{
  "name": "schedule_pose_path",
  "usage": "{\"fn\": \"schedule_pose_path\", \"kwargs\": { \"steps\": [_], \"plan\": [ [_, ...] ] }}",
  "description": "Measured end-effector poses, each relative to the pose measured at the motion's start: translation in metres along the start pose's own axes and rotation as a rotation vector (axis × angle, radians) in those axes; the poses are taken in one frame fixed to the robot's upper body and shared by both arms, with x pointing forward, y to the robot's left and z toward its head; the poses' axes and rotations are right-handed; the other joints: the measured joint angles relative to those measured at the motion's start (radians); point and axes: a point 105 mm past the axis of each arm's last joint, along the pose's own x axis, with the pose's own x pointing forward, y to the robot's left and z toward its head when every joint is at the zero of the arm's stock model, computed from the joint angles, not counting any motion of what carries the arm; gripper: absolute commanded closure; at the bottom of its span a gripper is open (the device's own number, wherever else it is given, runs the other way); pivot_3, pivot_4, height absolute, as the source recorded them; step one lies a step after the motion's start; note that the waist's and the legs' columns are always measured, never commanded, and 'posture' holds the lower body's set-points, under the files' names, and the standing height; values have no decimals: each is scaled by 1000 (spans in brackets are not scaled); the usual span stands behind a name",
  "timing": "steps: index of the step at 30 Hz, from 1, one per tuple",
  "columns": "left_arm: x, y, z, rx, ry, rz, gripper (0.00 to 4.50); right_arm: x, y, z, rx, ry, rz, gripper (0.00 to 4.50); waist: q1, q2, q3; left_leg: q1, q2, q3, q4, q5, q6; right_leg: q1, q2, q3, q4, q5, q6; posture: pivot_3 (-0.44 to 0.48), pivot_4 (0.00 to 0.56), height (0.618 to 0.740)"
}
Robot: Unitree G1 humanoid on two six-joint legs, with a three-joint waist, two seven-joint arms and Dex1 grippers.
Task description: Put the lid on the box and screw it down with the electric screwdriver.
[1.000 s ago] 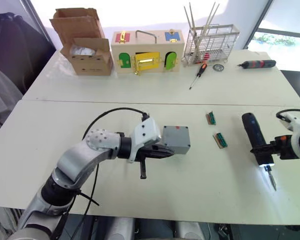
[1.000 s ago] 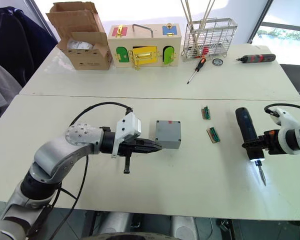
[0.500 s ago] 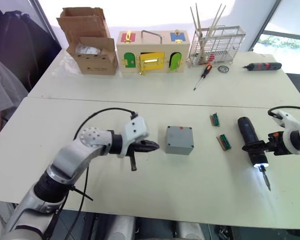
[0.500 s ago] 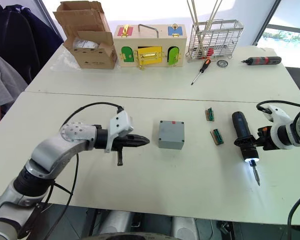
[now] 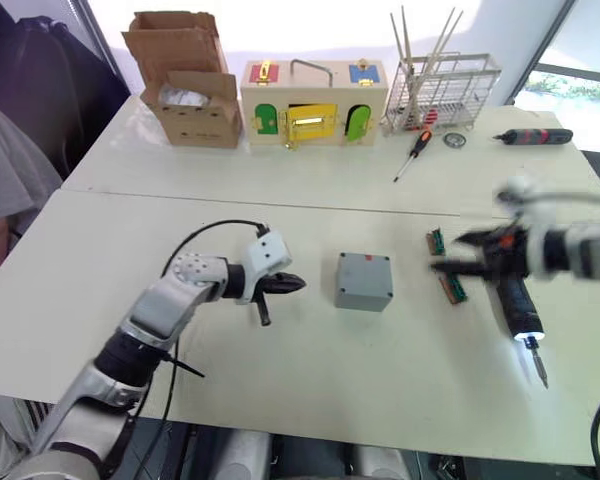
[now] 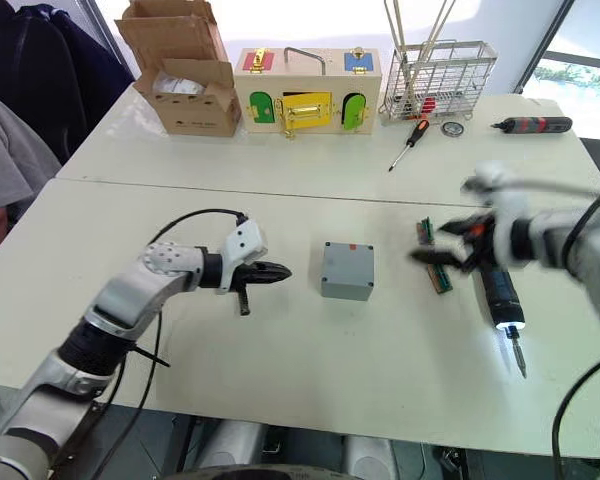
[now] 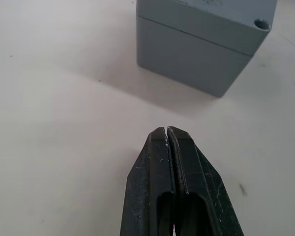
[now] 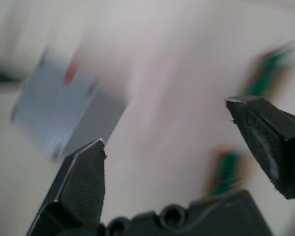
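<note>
- Box (image 6: 346,271) sits mid-table with the lid (image 7: 221,14) already on top; the seam between lid and body shows in the left wrist view, with a corner screw hole (image 7: 258,23) open at the near corner. Small red mark (image 6: 352,247) on the far edge.
- Left gripper (image 6: 276,270) is pressed closed on nothing, tips aimed at the box side, near it but not touching.
- Right gripper (image 8: 187,152) is spread wide and empty, blurred in the head views, up above the table between the box and the screwdriver.
- Electric screwdriver (image 6: 499,294) lies flat on the table to the right of the box, bit (image 6: 518,355) pointing toward the robot, work light lit at the nose. Nothing is holding it.
- Two small green connector strips (image 6: 432,268) lie between box and screwdriver, just beside the screwdriver body, so they could get knocked on the reach.
- Handling, my read: the screwdriver is rigid, round and probably the heaviest thing here, so it may roll or twist in a two-finger pinch. Take it across the thick body near the middle, not by the thin bit.
- Box and lid look like hard, smooth, light plastic, so the box will likely slide or spin under driving torque. Brace a side wall with the left gripper.
- Lid is loose until screwed; a sideways nudge could shift it off the holes.
</note>
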Motion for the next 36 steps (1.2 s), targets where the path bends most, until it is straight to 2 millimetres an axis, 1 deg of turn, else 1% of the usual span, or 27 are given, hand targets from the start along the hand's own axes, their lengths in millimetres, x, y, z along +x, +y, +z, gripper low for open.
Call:
{"fn": "schedule_pose_path", "kwargs": {
  "steps": [1,2,4,6,8,13,17,19,22,23,25,28,29,31,33,34,36],
  "plan": [
    [3,0,2,6,-3,-4,4500,8,14,-10,-23,29,48,19,0,0,0,0,0,0,1,0,0,0,0,0,0,0,0,0,150,739],
    [6,1,3,18,-3,-2,4500,14,24,-15,-35,38,85,19,-1,0,0,0,0,0,2,0,0,0,0,0,1,0,0,0,150,739],
    [13,2,8,62,-1,-2,4500,24,37,-14,-44,3,114,19,-10,0,0,1,0,0,4,0,1,1,0,0,2,0,0,0,150,739],
    [21,-2,15,104,-6,-22,4500,33,43,-12,-52,-27,117,19,-15,0,0,1,0,0,5,-1,1,1,1,0,2,0,0,0,150,739],
    [27,-6,17,135,1,-44,4500,40,45,-12,-53,-33,109,19,-16,0,0,1,0,0,5,-1,1,1,1,0,2,0,0,0,150,739],
    [36,-2,6,172,56,-62,4500,54,49,-12,-49,-55,98,19,-12,0,0,1,0,0,5,-1,1,1,1,0,2,0,0,0,150,739],
    [44,7,11,216,63,-50,4500,61,56,-12,-36,-64,122,19,-13,0,0,0,0,-1,8,-2,3,2,1,0,2,0,0,0,150,739],
    [48,12,14,223,61,-37,4500,62,65,-14,-34,-56,155,19,-12,0,0,0,0,-1,8,-2,3,3,1,0,2,0,0,0,150,739],
    [56,14,17,236,46,-31,4500,62,83,-16,-50,-50,221,19,-11,0,0,0,-1,-1,8,-3,4,3,0,0,2,0,0,0,150,739],
    [57,14,17,243,46,-31,4500,62,86,-17,-55,-48,225,19,-12,0,0,0,-1,-1,9,-3,5,3,0,0,2,0,0,0,150,739],
    [57,14,17,251,46,-33,4500,61,85,-18,-62,-40,214,19,-12,0,0,0,-1,-1,9,-3,5,3,0,0,2,0,0,0,150,739],
    [55,15,16,258,52,-33,4500,55,74,-23,-93,-2,156,19,-13,0,0,0,-1,-1,9,-3,5,3,0,0,2,0,0,0,150,739],
    [50,16,13,263,63,-28,4500,52,68,-23,-120,12,123,19,-14,0,0,0,-1,-1,9,-3,5,3,0,0,2,0,0,0,150,739],
    [35,21,6,269,88,-6,4500,43,45,-22,-180,40,18,19,-24,0,0,1,0,0,9,-3,5,2,1,0,2,0,0,0,150,739],
    [18,22,-1,262,116,4,4500,38,27,-14,-225,28,-55,19,-36,0,0,1,1,-1,7,-3,5,2,1,-1,2,0,0,0,150,739],
    [11,19,-4,257,128,-7,4500,38,23,-11,-243,18,-68,19,-39,0,0,1,1,-1,7,-3,5,1,2,-1,2,0,0,0,150,739],
    [4,7,-7,248,140,-58,4500,42,19,-10,-273,13,-66,19,-39,0,0,1,1,-1,6,-3,5,1,2,-1,3,0,0,0,150,739]
  ]
}}
